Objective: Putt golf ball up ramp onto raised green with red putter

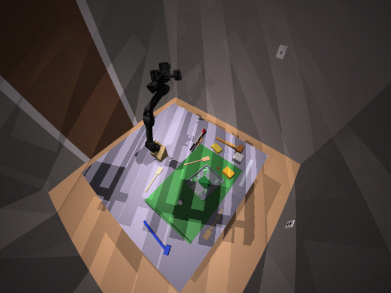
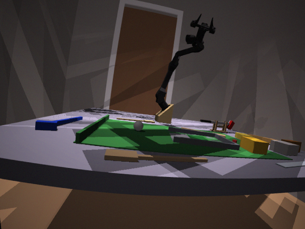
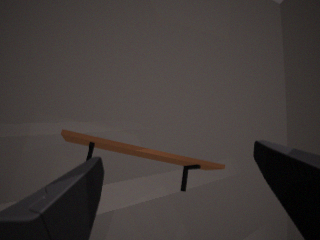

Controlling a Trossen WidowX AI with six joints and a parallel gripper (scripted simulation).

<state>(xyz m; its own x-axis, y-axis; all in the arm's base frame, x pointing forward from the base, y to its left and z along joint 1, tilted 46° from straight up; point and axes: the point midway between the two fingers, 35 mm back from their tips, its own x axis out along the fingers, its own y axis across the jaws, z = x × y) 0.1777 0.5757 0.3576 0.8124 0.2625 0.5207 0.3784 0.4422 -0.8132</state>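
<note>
The red putter [image 1: 198, 138] lies across a small wooden stand [image 2: 219, 126] on the grey table top [image 1: 126, 148], its red head [image 2: 230, 124] raised at one end and its dark shaft [image 2: 208, 120] running back from it. It is far below the fingers and well apart from them, untouched.

The golf ball [image 1: 180, 202], grey, rests on the green mat [image 1: 164, 192] close to the low green wall [image 2: 92, 128] at the mat's end, likewise far beneath the fingers. The ramp and raised green [image 1: 204, 183], framed in grey, sit in the middle of the mat between the ball and the putter's side of the table.

The gripper [image 2: 204, 20] is held high above the table on the upright black arm [image 2: 169, 71], fingers pointing upward and away from the work surface. In the wrist view both fingers stand wide apart with nothing between them; beyond them only a wall-mounted wooden shelf [image 3: 142, 150] on two dark brackets is visible.

Other items far below the fingers: a blue putter [image 1: 157, 238] near the table's edge, three pale wooden putters [image 1: 153, 178] on and around the mat, a wooden mallet [image 1: 230, 144], two yellow blocks [image 1: 228, 172], a grey block [image 1: 238, 157] and a small red ball [image 1: 218, 168]. The arm's tan base [image 1: 159, 153] stands beside the mat.
</note>
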